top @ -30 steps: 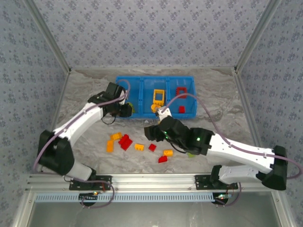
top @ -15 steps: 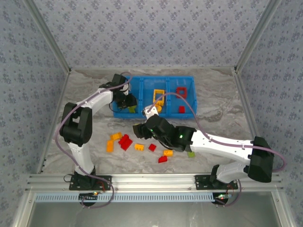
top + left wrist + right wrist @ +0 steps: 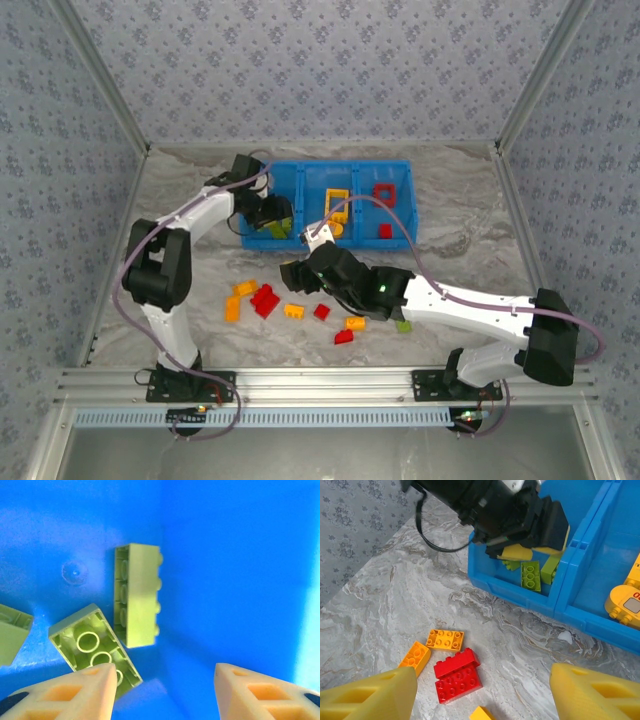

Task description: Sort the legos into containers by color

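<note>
Legos, lime green [image 3: 137,596], lie loose in the blue bin [image 3: 330,166], in its left compartment. My left gripper [image 3: 164,675] hangs released above them. My right gripper [image 3: 482,680] gapes empty over red and orange bricks [image 3: 456,676] on the counter [image 3: 375,600], seemingly clear of them.

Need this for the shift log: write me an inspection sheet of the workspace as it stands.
Surface: marbled table, no damage seen.
Job's things: blue bin at the far side; green bricks in its left compartment, yellow bricks in the middle, red bricks in the right. Loose bricks, red and orange, on the table; one green brick by the right arm.
Clutter: nothing seen.
Claws: left claw open, empty, over the green bricks; right claw open, empty, above the loose bricks.
Cables: lilac cable of the right arm arches over the bin.
Surroundings: patterned walls; metal rail at the near edge.
</note>
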Robot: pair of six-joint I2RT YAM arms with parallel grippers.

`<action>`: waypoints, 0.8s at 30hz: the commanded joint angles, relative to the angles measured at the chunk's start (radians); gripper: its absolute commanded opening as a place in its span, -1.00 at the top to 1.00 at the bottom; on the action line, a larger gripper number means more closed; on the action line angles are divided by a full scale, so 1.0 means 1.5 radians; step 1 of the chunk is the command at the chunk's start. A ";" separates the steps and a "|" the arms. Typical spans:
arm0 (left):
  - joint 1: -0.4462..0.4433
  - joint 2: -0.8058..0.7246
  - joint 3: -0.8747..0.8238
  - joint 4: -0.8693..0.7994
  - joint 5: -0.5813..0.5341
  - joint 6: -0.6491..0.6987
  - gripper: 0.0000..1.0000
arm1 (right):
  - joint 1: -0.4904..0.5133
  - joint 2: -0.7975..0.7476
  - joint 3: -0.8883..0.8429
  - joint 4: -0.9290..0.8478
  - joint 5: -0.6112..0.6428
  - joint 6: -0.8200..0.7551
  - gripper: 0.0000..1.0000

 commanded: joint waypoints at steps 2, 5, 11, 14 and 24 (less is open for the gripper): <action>0.000 -0.141 -0.024 -0.015 -0.034 -0.017 -0.09 | -0.005 0.025 0.019 -0.045 -0.003 -0.034 -0.47; -0.001 -0.247 -0.068 -0.038 -0.072 -0.034 -0.13 | 0.000 0.076 0.039 -0.063 -0.055 -0.094 -0.49; -0.001 -0.510 -0.167 -0.143 -0.142 -0.053 -0.22 | -0.008 0.240 0.171 -0.148 -0.189 -0.259 -0.66; -0.001 -0.640 -0.213 -0.202 -0.131 -0.078 -0.26 | -0.014 0.328 0.258 -0.197 -0.223 -0.310 -0.70; 0.000 -0.896 -0.229 -0.429 -0.172 -0.117 -0.30 | -0.012 0.572 0.527 -0.374 -0.208 -0.401 -0.80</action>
